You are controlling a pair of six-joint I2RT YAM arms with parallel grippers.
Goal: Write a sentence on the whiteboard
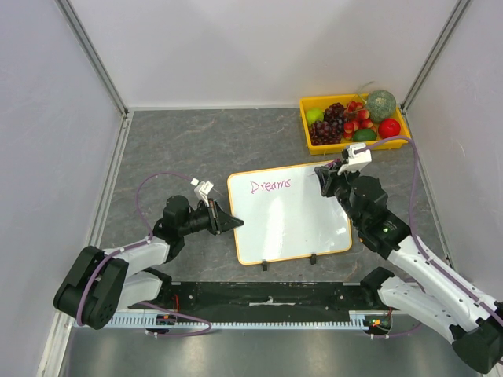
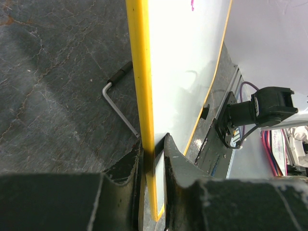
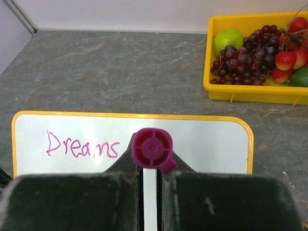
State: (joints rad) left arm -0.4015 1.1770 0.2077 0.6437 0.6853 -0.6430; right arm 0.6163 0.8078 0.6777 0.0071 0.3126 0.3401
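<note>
Your left pincer is pinching the left edge of the whiteboard. From the left wrist you see its fingers closed on either side of the orange frame. Your right pincer is pressed together on a magenta marker, whose round end faces the right wrist camera, and it hovers at the board's far right corner.

The whiteboard sits in the middle of the grey worktop between your two arms, with its two black feet along the near edge. The word "Dreams" is written in magenta along its far left part, and the rest of the surface is blank.

A yellow tray of fruit stands in the far right corner, apart from the board. An L-shaped metal rod of the whiteboard's stand shows behind the board, just beside the frame near your left pincer.
</note>
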